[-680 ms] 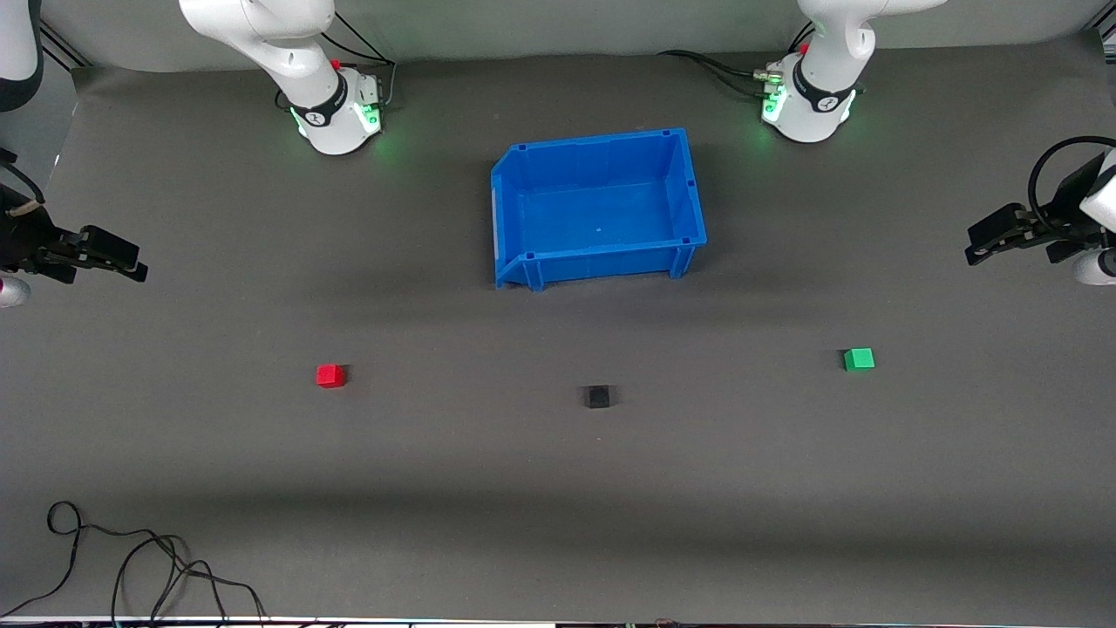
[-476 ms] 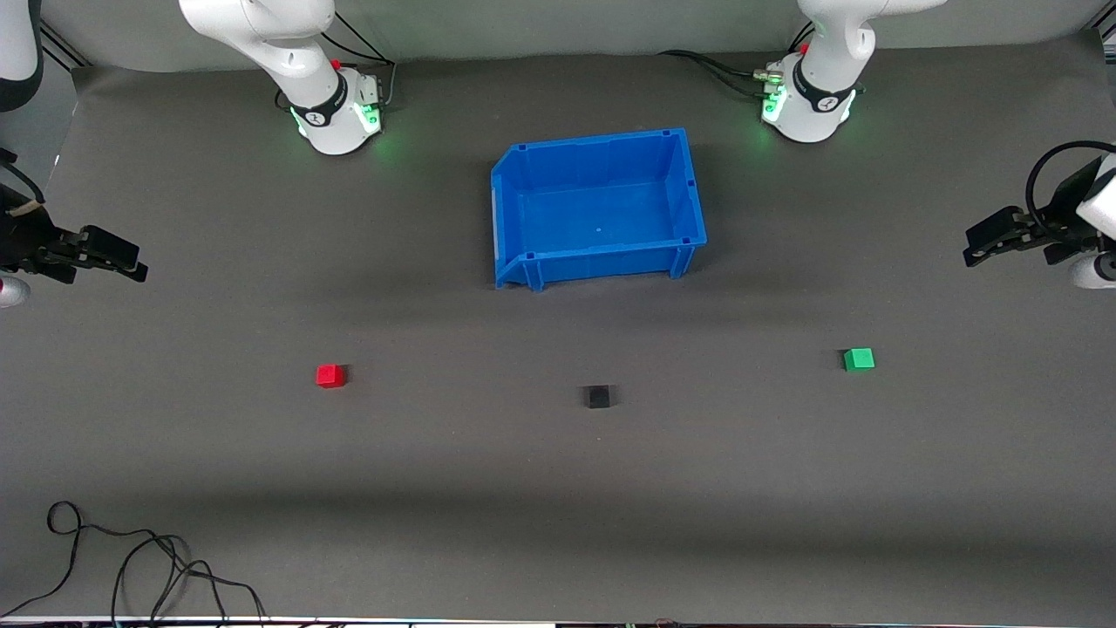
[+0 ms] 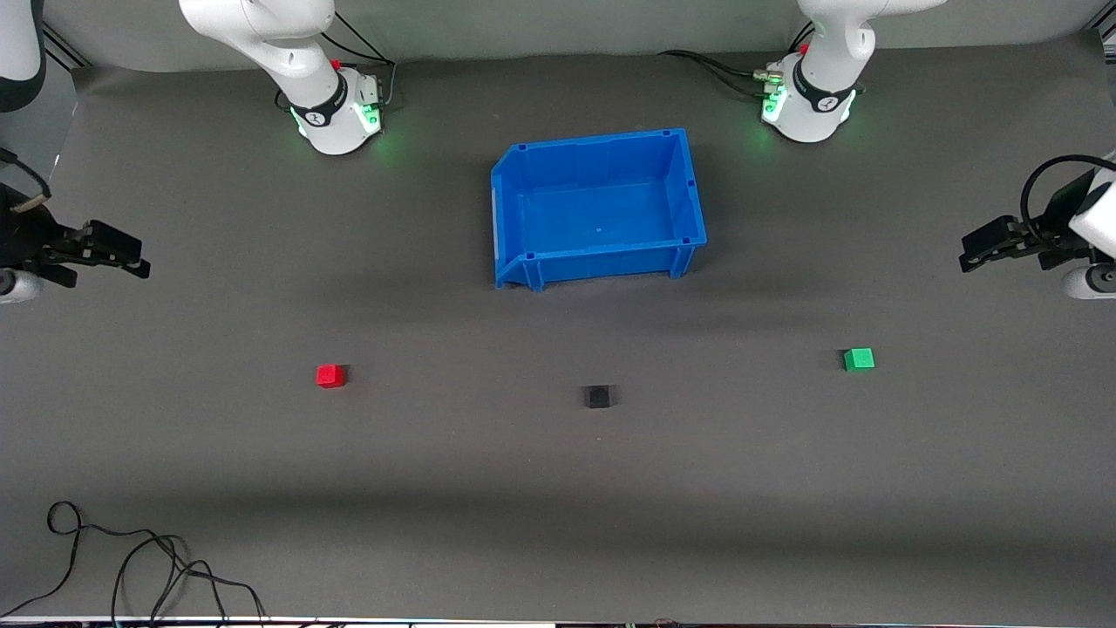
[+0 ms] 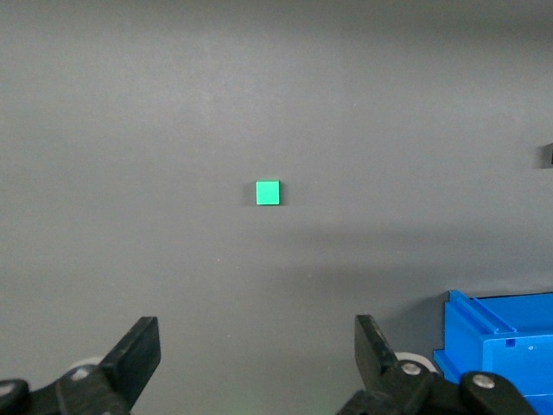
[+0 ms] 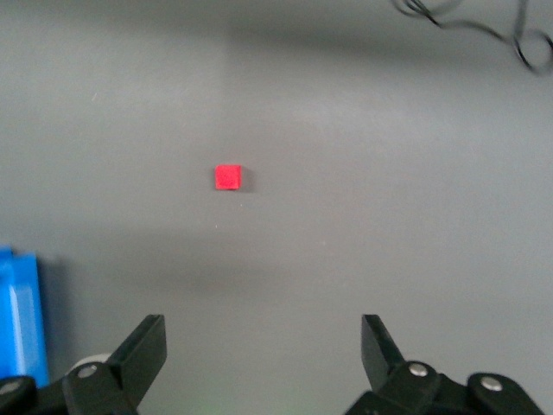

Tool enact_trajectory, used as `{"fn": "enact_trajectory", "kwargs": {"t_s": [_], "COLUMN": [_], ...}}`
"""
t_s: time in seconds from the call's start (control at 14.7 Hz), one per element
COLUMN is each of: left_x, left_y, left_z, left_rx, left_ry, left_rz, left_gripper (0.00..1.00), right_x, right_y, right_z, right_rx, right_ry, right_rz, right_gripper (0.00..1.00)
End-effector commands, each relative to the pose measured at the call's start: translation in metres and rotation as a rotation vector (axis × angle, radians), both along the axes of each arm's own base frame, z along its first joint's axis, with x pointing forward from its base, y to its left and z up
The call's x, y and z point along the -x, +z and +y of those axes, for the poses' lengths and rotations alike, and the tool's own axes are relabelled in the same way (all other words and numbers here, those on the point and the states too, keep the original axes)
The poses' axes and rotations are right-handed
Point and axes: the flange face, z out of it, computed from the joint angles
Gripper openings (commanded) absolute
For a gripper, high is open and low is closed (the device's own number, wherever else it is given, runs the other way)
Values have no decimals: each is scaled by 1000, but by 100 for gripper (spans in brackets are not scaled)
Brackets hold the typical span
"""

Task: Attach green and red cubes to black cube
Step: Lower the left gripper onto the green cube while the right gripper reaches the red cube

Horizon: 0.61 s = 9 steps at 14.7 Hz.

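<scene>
Three small cubes lie apart on the dark mat, nearer to the front camera than the bin. The red cube (image 3: 330, 376) (image 5: 228, 177) is toward the right arm's end, the green cube (image 3: 859, 358) (image 4: 268, 193) toward the left arm's end, and the black cube (image 3: 597, 397) (image 4: 549, 155) between them. My left gripper (image 3: 966, 251) (image 4: 257, 346) hangs open over the mat at its own end, holding nothing. My right gripper (image 3: 138, 260) (image 5: 263, 346) hangs open at the other end, also holding nothing. Neither touches a cube.
A blue bin (image 3: 602, 255) (image 4: 501, 337) (image 5: 19, 320) with nothing in it stands mid-table, between the two arm bases. A loose black cable (image 3: 131, 558) (image 5: 484, 26) lies at the table's near edge toward the right arm's end.
Both grippers have shifted only slightly at the table's ends. The cubes and the bin have not moved.
</scene>
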Motion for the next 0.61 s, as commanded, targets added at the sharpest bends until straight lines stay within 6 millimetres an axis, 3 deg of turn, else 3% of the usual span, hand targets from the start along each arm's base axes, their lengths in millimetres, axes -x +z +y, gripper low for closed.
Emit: {"fn": "enact_trajectory", "kwargs": {"t_s": [0.0,0.14,0.34,0.54], "left_x": [-2,-3,0,-9], "left_y": [-41,-79,-154,-227], "left_z": [5,7,6,7], "left_rx": [-1,-4,-9,-2], "left_ry": [16,19,12,15], "left_rz": [2,-10,-39,-13], "left_gripper": [100,100,100,100], "right_x": [-1,-2,-8,-11], "right_y": [3,1,-11,-18], "right_z": [7,12,13,8], "right_rx": [-15,-21,-37,-114], "right_ry": [248,441,712,653], "right_rz": [3,14,31,12], "right_gripper": [100,100,100,100]}}
